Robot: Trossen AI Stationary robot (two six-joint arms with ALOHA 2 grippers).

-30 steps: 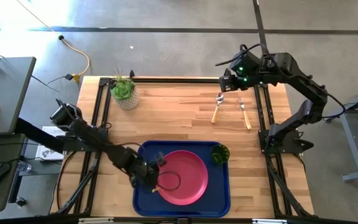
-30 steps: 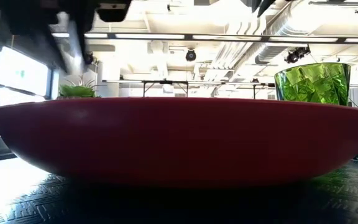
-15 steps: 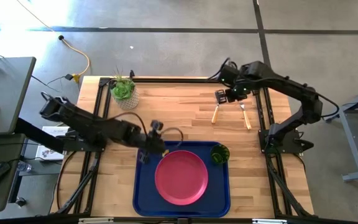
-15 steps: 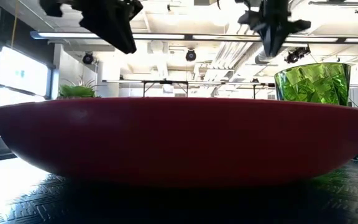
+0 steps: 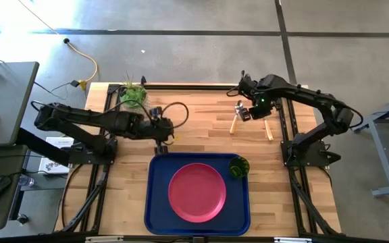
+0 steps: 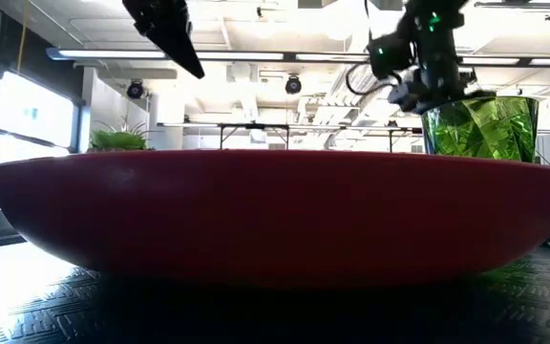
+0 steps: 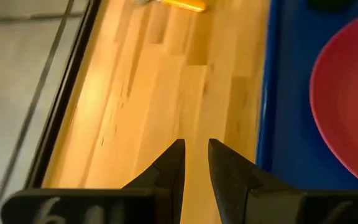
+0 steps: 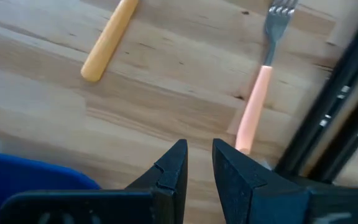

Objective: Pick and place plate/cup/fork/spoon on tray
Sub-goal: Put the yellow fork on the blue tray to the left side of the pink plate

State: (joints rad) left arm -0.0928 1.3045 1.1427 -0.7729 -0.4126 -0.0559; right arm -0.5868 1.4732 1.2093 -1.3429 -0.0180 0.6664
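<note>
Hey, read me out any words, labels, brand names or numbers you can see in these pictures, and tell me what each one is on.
No readable text in any view.
The plate, cup, tray, fork and spoon: no markings visible.
Paper beside the table, left of it: something printed, too small to read.
Left gripper and right gripper: no labels visible.

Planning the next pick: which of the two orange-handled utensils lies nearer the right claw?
The spoon, left of the fork in the high view. The right claw hovers beside its bowl end; the fork lies farther toward the table's right edge.
</note>
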